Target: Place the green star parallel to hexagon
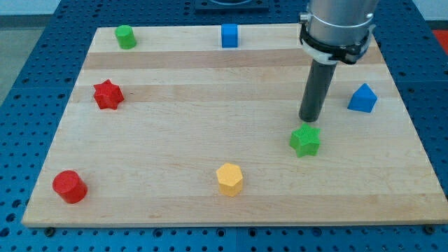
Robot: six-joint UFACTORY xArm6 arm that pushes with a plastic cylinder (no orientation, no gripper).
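Note:
The green star (305,141) lies on the wooden board (210,91) right of centre, towards the view's bottom. The yellow hexagon (229,179) lies lower and to the view's left of it. My tip (309,120) stands just above the green star's top edge, touching or nearly touching it; the dark rod rises from there to the arm's grey housing at the view's top.
A blue triangular block (362,99) sits to the right of the rod. A blue cube (229,35) and a green cylinder (126,36) sit at the top edge. A red star (108,94) is at the left, a red cylinder (69,187) at the bottom left.

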